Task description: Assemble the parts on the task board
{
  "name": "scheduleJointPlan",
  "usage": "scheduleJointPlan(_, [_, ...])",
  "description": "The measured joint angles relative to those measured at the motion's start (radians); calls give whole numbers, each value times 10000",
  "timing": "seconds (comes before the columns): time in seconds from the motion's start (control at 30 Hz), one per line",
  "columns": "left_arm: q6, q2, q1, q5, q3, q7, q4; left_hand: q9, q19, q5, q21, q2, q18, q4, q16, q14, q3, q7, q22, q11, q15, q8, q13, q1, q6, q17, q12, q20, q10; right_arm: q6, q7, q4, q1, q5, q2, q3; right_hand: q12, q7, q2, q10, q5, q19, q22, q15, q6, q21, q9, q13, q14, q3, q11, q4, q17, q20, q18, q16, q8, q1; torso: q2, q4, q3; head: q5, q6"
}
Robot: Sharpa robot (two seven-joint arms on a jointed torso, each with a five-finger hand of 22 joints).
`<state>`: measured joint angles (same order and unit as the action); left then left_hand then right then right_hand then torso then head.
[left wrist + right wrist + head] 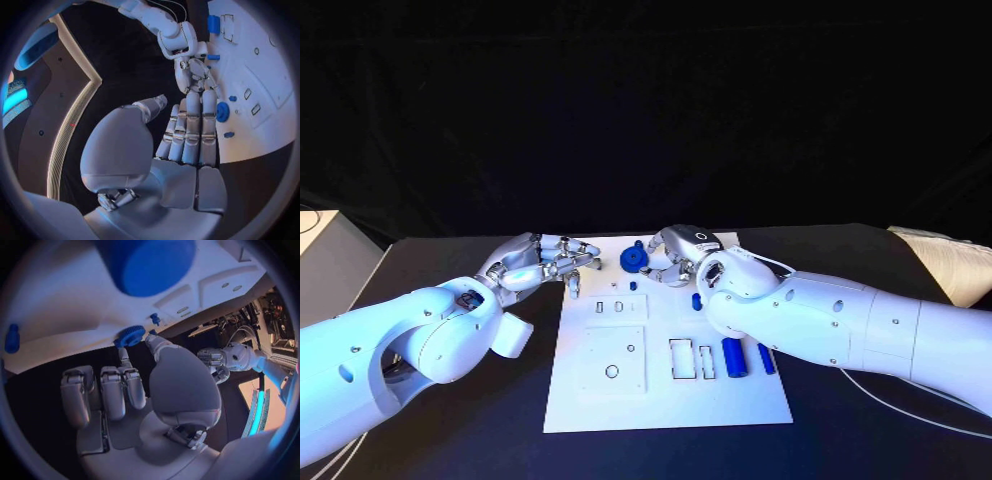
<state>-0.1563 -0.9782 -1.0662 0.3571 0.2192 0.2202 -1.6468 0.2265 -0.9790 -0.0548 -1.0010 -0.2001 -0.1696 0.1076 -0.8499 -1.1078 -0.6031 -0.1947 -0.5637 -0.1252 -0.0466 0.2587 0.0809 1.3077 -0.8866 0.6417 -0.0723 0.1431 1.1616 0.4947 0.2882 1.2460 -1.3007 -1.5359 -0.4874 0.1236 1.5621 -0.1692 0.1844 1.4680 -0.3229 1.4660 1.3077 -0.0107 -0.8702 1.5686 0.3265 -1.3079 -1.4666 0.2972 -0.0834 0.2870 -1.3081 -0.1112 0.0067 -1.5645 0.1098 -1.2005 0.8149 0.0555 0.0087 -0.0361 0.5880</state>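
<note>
1. Task board (661,400) lies mid-table, between both arms.
2. Right hand (678,250) at the board's far edge, reaching for a blue gear (633,260).
3. Left hand (542,262) just beside the board's far left corner, fingers straight, grasping nothing.
4. Blue cylinders (733,358) lie near the board's right edge.
</note>
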Motion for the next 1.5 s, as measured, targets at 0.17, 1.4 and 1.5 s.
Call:
scheduleJointPlan(0.17, [-1,-13,0,1,0,-1,18,0,0,0,0,0,0,0,0,0,0,0,0,0,0,0,0,0,0,8,0,0,0,-124,-79,294,-169,102,-254,-2,0,10,27,0,0,0,-1,0,-10,0,0,1,0,0,0,0,0,0,0,0,0,-27,-1,-6,-2,12,-1])
scheduleJointPlan(1.4, [-1,48,-2,8,0,-22,30,-3,0,0,0,0,0,0,0,0,0,0,2,0,0,0,0,0,0,5,0,1,0,-1790,-478,-697,-648,847,701,-31,0,239,172,-37,-103,15,-2,173,1227,0,-585,4,15,52,227,-53,4,99,1,0,-493,-462,16,27,-12,-13,-116])
scheduleJointPlan(1.5, [0,66,-2,11,0,-25,31,-3,0,0,0,0,0,0,0,0,0,0,2,0,0,0,0,0,0,5,0,1,0,-1786,-463,-751,-620,780,780,-29,0,270,133,-17,-103,1,4,256,1625,0,-734,5,0,12,307,-12,5,182,1,0,-495,-502,19,28,-7,2,-111])
